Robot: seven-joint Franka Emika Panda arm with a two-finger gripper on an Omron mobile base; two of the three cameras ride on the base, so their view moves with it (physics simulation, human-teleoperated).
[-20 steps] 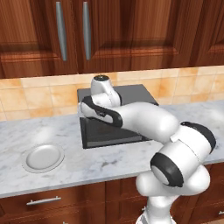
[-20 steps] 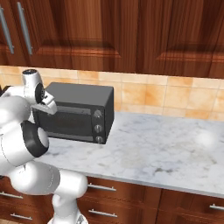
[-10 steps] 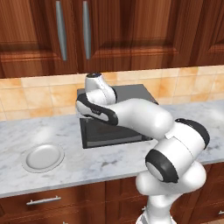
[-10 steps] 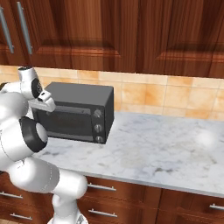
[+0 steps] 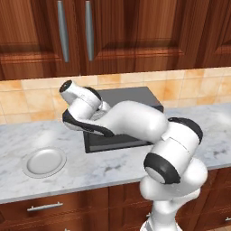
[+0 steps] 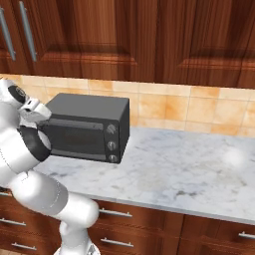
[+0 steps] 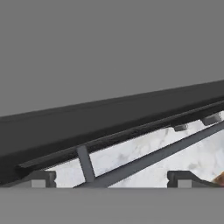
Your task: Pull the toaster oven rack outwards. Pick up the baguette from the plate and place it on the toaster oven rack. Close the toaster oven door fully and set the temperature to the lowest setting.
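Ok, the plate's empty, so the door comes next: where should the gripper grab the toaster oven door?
Probably the thin bar handle along the toaster oven door's edge: it stands off the panel on short posts, leaving a gap. Come from the front, with the open gripper straddling the bar's thin width.

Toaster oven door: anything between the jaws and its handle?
Nothing visible. In the hand view the gripper has its jaws open, and the dark grey handle of the toaster oven door runs straight across just ahead of the fingertips. Behind the bar there is mostly the marble counter.
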